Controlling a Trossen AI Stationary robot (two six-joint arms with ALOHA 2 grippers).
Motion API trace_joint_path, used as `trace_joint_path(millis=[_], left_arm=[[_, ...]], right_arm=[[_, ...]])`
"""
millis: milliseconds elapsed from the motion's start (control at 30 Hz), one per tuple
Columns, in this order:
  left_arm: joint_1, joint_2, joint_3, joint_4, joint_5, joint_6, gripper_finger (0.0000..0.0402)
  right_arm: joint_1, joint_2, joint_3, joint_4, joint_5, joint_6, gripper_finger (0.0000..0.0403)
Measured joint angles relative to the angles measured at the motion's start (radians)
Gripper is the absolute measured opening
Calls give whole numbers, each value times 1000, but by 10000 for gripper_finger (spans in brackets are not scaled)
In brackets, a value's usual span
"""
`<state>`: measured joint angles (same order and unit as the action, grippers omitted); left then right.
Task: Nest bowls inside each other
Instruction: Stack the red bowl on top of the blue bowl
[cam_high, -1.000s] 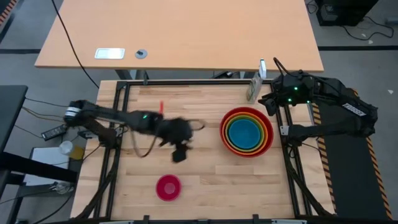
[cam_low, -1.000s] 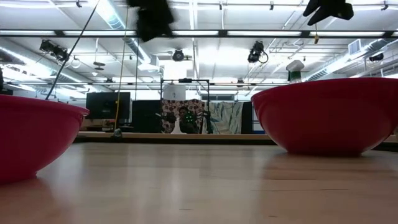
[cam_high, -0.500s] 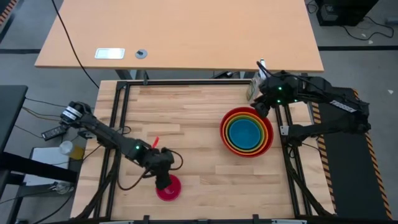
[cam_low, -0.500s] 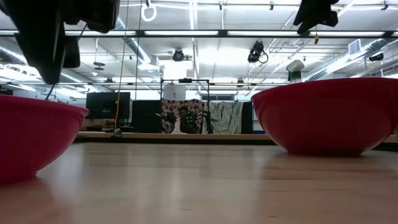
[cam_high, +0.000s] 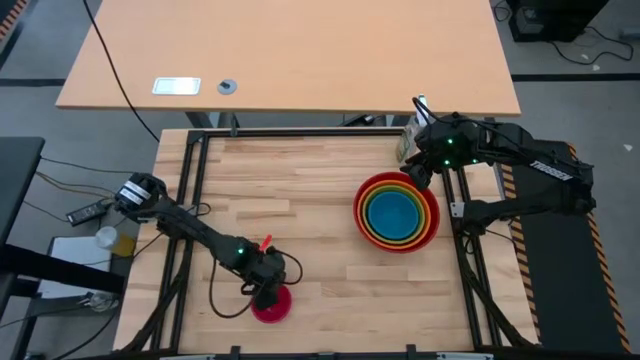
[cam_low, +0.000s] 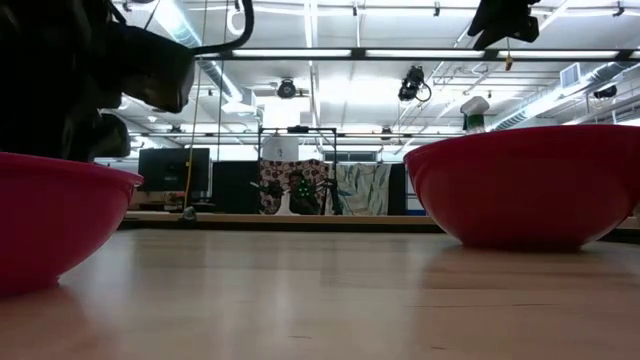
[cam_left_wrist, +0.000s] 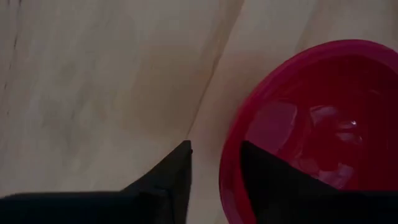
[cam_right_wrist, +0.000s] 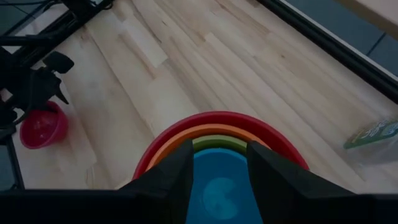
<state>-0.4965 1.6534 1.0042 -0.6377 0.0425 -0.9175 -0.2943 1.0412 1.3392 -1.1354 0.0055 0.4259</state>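
Observation:
The small magenta-pink bowl (cam_high: 271, 304) stands upright on the wood near the table's front edge, and looms at the left of the low view (cam_low: 50, 215). My left gripper (cam_high: 266, 291) points down over its left rim, open, with one finger inside the bowl (cam_left_wrist: 273, 177) and one outside (cam_left_wrist: 177, 171). At the right, the red bowl (cam_high: 397, 212) holds the orange, green and blue bowls (cam_right_wrist: 217, 190) nested upright. My right gripper (cam_right_wrist: 219, 152) hangs open above that stack's far edge, with nothing in it. My left gripper comes from above, astride the pink bowl's rim (cam_left_wrist: 229, 168). A strip of bare table shows between the outer finger and the rim. Whether the inner finger touches the bowl's wall, I cannot tell. The bowl rests on the table.
A white and green packet (cam_high: 408, 140) stands at the far edge beside the right arm. Black frame rails (cam_high: 190, 200) run along the table's sides. A loop of cable (cam_high: 225, 300) hangs by the left arm. Bare wood (cam_high: 320, 230) lies between the pink bowl and the stack.
My left gripper has swung from mid-table toward the near edge and come down, rolling at the wrist, until its fingers stand astride the pink bowl's rim. My right gripper has shifted slightly leftward toward the stack, then kept still. No bowl has moved.

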Motion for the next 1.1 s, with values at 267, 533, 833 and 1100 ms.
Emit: trace_joint_path(millis=[267,533,833,1100], left_arm=[[49,-30,3,0,31,-3,17],[355,-123,134,91,74,156,11],[659,248,804,-226,154,540,11],[716,605,1311,-314,207,607,11]], right_arm=[[0,-1,0,0,0,-9,156],[-1,-1,0,-2,0,-11,156],[-3,-1,0,-4,1,-2,155],[-3,-41,0,-5,53,14,155]])
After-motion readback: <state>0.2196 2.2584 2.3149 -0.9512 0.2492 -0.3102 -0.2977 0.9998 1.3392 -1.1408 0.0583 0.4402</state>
